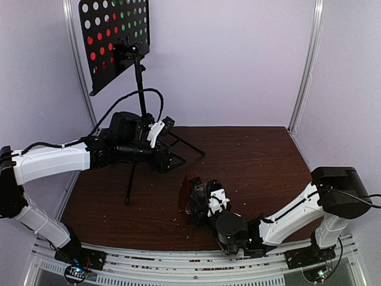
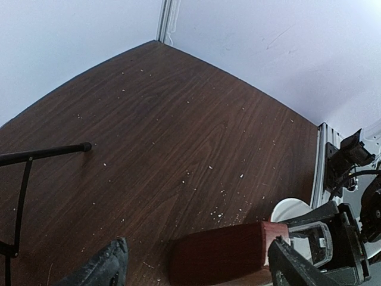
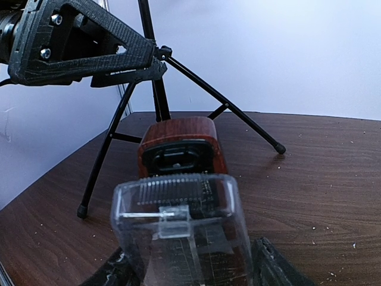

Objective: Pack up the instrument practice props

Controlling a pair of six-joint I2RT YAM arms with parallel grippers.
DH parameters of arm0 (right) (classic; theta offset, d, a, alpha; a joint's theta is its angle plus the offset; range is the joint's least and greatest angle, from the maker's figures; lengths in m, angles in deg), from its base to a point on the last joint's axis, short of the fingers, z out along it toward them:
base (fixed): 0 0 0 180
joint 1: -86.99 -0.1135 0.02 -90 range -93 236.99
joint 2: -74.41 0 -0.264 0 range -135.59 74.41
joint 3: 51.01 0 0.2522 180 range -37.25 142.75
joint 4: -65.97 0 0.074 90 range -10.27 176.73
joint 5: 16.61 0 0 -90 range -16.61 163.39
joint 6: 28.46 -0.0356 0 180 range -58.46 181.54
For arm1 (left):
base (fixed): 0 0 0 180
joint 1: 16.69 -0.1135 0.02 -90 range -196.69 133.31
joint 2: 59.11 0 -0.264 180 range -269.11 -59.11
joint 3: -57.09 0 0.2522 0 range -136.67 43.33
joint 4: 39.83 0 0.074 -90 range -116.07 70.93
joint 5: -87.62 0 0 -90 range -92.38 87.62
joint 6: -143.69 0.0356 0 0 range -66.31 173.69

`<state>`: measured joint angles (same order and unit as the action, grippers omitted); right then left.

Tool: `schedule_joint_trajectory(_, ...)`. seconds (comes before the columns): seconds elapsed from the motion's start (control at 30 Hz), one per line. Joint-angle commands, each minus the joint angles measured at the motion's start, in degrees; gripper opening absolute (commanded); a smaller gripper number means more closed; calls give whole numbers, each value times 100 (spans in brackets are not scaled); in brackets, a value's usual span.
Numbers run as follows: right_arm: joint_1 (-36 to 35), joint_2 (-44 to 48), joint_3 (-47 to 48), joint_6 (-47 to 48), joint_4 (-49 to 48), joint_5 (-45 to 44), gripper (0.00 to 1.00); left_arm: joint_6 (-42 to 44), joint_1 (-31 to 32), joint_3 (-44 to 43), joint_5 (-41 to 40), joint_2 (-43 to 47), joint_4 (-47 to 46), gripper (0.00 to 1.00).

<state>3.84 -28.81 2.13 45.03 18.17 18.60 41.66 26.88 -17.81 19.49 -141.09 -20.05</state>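
Observation:
The black perforated music stand [image 1: 102, 71] stands at the back left on its tripod. A red sheet [image 1: 91, 41] and a green sheet [image 1: 122, 14] show through its holes. My left gripper [image 1: 172, 143] hangs open beside the tripod legs [image 3: 238, 116], with nothing between its fingers [image 2: 110, 265]. The red-brown metronome [image 1: 191, 190] with its clear cover [image 3: 178, 220] lies tipped over near the front middle. My right gripper [image 3: 196, 271] is shut on the cover end. The metronome [image 2: 220, 253] also shows in the left wrist view, at the bottom right.
In the left wrist view, a white part of my right gripper shows just behind the metronome. One tripod leg [image 2: 41, 153] reaches across the brown table [image 1: 250, 161]. White walls close in the back and both sides.

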Motion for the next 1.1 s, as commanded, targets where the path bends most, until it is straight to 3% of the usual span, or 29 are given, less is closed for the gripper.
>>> schedule_joint_trajectory(0.0,61,-47,58,-71,443,33,60,52,-33,50,79,-32,-300,85)
schedule_joint_trajectory(1.07,323,-383,533,-623,1455,513,71,-36,-33,74,222,-97,-339,85)
